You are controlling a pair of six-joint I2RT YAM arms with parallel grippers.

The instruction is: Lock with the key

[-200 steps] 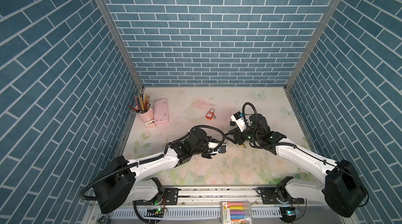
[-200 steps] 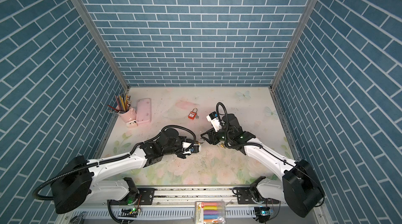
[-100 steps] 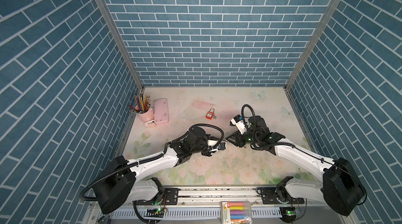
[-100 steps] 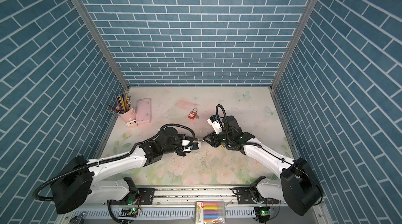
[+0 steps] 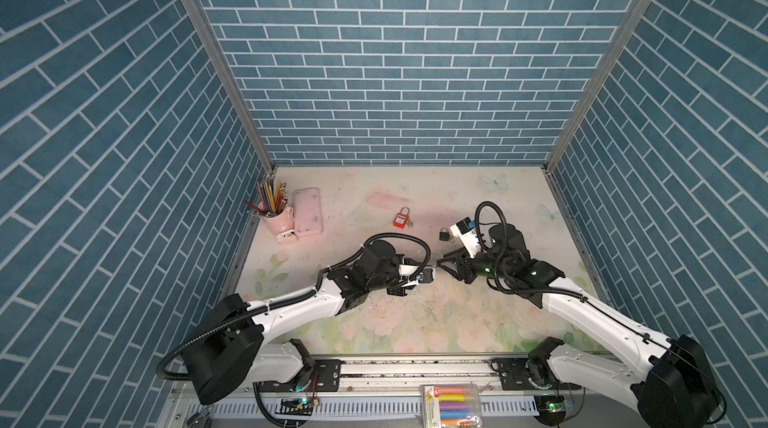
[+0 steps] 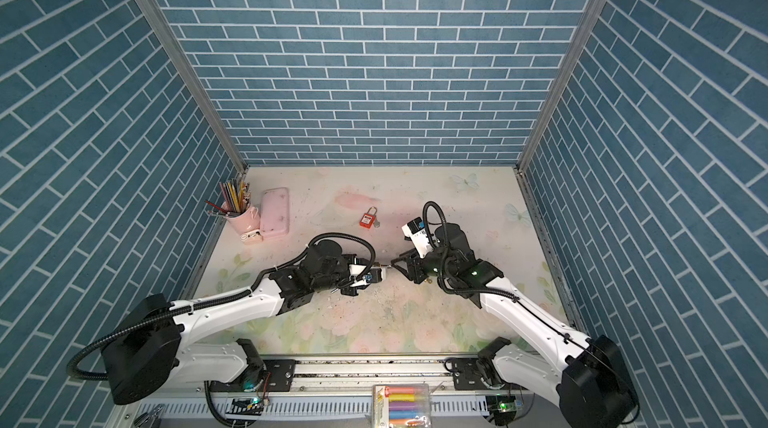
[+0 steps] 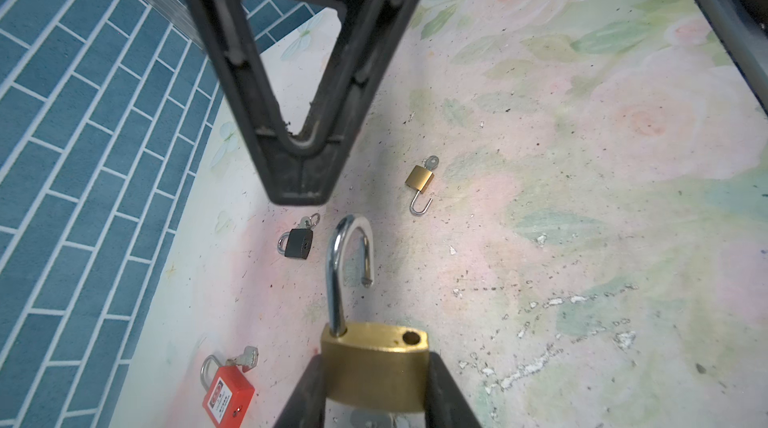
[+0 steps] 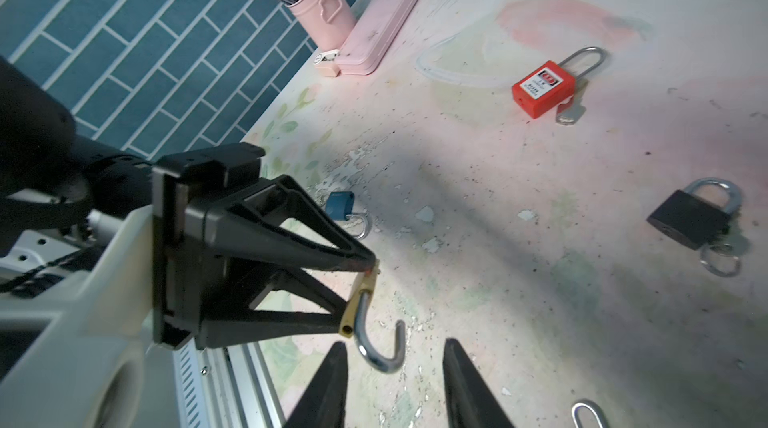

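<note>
Locking with the key, mid-task. Held lock: brass padlock (image 7: 374,367) raised above the table (image 5: 415,322) near its middle, body clenched between the fingers (image 7: 305,392) of the left gripper (image 8: 359,293), shackle (image 7: 337,263) pointing toward the right gripper (image 8: 395,342). Shackle open: long leg seated in the body, free end of the short leg raised clear of its socket hole (image 7: 411,337), seen empty in the left wrist view. Right gripper released, jaws apart on either side of the shackle's bend, apparently touching nothing. Done so far, as judged: pick-up and presentation of the lock. Left to do, as judged: lining the short leg up over its hole, pressing it home, then working the key. Key of the held lock not identifiable; only a grey scrap (image 7: 370,421) under the body at the edge of the left wrist view, too cropped to name. Also lying on the table: red padlock (image 5: 401,220) with a loose key (image 8: 567,116) beside it, black padlock (image 5: 444,233), small brass padlock (image 7: 419,178) with open shackle, blue padlock (image 8: 340,203) close by the left gripper. None of these in either grip.
</note>
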